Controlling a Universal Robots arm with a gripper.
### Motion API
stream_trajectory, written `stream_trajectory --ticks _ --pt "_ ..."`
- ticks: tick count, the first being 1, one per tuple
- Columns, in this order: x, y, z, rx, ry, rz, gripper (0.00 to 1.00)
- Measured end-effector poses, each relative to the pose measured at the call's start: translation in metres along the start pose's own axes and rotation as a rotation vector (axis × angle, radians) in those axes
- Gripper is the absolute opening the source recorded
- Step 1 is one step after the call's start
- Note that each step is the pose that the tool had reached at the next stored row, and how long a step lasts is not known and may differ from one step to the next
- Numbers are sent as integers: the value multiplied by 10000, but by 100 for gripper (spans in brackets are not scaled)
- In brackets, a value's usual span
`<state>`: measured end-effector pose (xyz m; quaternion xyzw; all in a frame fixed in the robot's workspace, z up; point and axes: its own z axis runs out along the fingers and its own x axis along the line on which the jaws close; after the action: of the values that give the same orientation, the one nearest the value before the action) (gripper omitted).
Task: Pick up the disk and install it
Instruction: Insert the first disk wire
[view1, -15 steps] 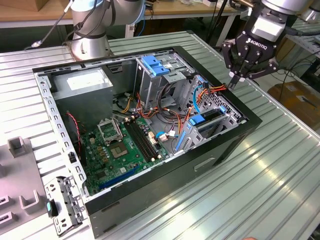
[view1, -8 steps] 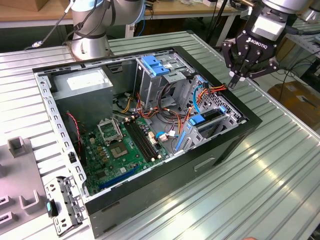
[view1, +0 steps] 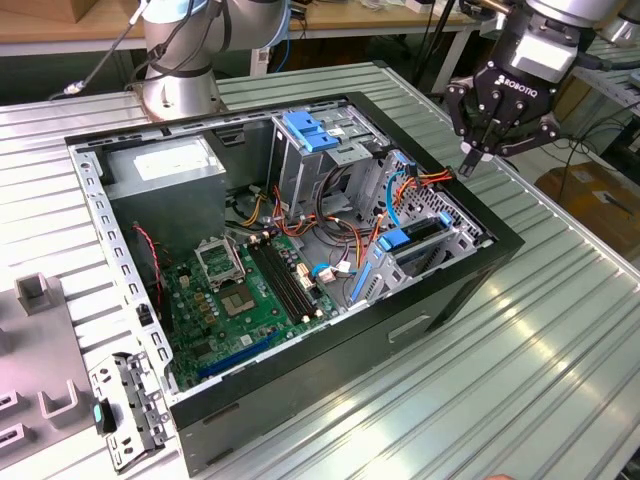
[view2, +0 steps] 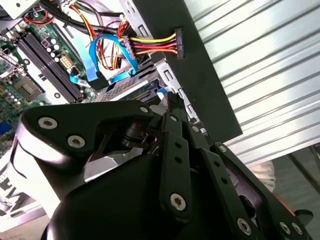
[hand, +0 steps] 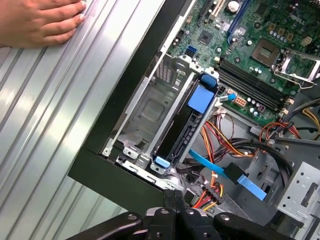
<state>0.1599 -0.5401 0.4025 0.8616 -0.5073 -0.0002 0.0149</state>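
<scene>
Black metal computer case (view1: 430, 300); silver ribbed metal table (view1: 560, 380); green circuit board (view1: 215, 300); blue flat ribbon cable (hand: 252, 187); yellow, orange, red and black wire bundle (view2: 152, 45); black metal gripper (view1: 468, 160)

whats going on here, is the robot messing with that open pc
A robot arm's gripper hovers with its fingers shut on nothing above one corner of the open computer case, which lies on a ribbed metal table. Just below the gripper, the disk with its blue rails sits on edge in the case's drive bay, beside an empty slot. A person's hand rests flat on the table next to the case.
</scene>
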Motion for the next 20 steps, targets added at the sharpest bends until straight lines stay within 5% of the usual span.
stream_trajectory --ticks 9,20 --pt "-85 -137 -2 -8 14 -95 11" --pt "-82 -153 2 14 53 -1535 11"
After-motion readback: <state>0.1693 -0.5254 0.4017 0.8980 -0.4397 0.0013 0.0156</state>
